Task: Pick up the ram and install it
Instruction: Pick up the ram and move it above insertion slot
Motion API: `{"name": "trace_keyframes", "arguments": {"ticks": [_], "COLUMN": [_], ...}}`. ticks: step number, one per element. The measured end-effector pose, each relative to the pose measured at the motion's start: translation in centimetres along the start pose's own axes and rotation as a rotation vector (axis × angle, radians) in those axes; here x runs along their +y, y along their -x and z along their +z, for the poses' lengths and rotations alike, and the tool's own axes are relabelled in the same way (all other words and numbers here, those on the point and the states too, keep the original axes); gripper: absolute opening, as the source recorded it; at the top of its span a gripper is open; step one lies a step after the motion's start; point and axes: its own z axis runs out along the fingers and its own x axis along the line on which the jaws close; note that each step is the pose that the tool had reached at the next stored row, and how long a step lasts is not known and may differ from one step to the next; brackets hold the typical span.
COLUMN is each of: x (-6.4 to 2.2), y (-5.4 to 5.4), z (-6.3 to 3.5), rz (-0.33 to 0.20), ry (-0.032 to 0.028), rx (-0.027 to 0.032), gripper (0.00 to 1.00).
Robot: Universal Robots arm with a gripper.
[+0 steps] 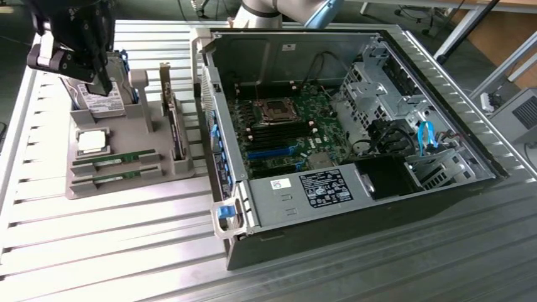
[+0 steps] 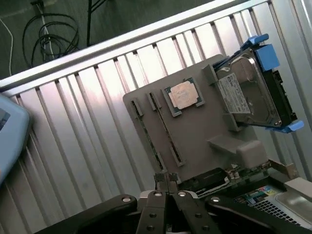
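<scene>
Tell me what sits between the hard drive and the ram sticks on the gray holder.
The square silver CPU chip lies between the hard drive and the nearer ram stick; the exterior view shows it.

I see the parts holder (image 1: 134, 135) at the exterior view's left of the computer case (image 1: 260, 50), ram sticks (image 1: 117, 160) in its slots.
</scene>
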Motion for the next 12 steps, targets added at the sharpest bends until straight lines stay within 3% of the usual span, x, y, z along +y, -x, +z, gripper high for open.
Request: {"name": "trace_keyframes", "arguments": {"ticks": [2, 6, 10, 12], "x": [0.00, 0.00, 0.00, 0.00], "y": [0.00, 0.00, 0.00, 0.00], "z": [0.00, 0.00, 0.04, 0.05], "rz": [-0.061, -0.129, -0.255, -0.273], "ry": [0.0009, 0.0020, 0.0038, 0.0041], "rx": [0.0021, 0.0044, 0.0086, 0.0091], "gripper": [0.09, 0.09, 0.09, 0.09]}}
